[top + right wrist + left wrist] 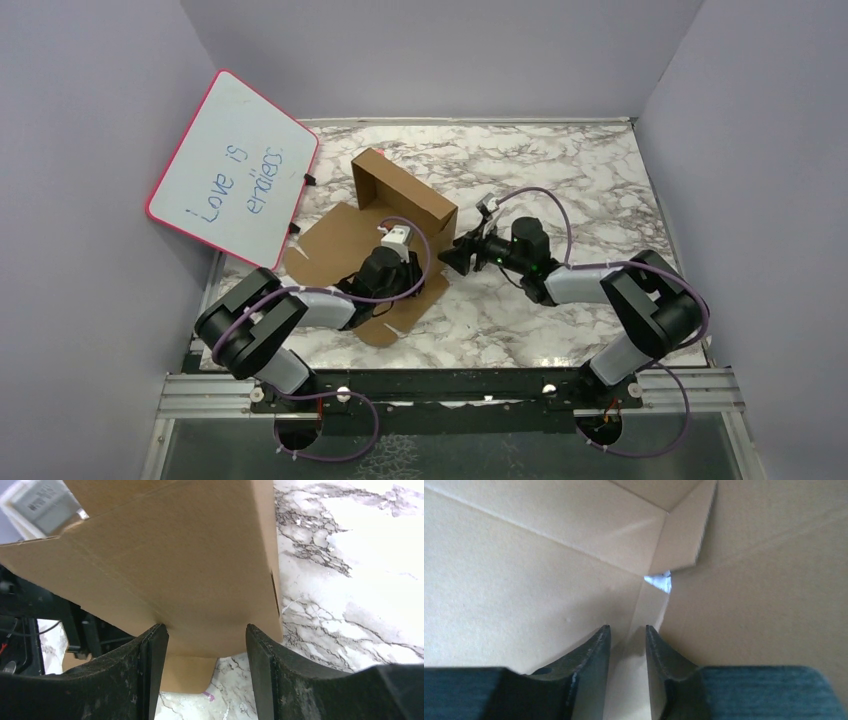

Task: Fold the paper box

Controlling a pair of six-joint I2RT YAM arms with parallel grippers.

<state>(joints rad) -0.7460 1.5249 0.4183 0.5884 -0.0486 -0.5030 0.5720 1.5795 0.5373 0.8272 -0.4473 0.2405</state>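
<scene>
The paper box [405,195] is brown cardboard, part folded: tall walls stand at the back and right, and flat flaps lie on the marble in front and to the left. My left gripper [398,248] reaches into the box. In the left wrist view it [626,629] is narrowed on a pale cardboard strip at an inner corner of the box [524,580]. My right gripper [457,258] is open at the box's right outer corner. In the right wrist view its tips [206,627] touch the box's outer wall [175,555], which fills the space ahead.
A pink-framed whiteboard [235,170] with blue writing leans against the left wall. Grey walls close in the marble table [560,170] on three sides. A small cardboard tab [185,672] lies on the marble under my right gripper.
</scene>
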